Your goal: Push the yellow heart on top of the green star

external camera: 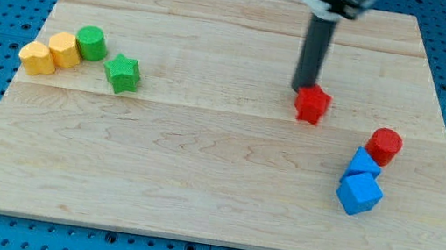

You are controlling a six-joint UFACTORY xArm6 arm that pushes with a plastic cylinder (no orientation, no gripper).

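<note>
The yellow heart (37,57) lies at the view's left edge of the wooden board, touching a yellow hexagon (64,49). The green star (123,73) lies a little to the right of them, just below and right of a green cylinder (91,42). My tip (305,88) is a little right of the view's centre, near the board's top middle, touching the top left of a red star (312,104). The tip is well away from the yellow heart and the green star.
A red cylinder (385,146) sits at the view's right. Two blue blocks lie just below it, a smaller one (363,164) and a blue cube (360,194). The wooden board (196,183) rests on a blue pegboard.
</note>
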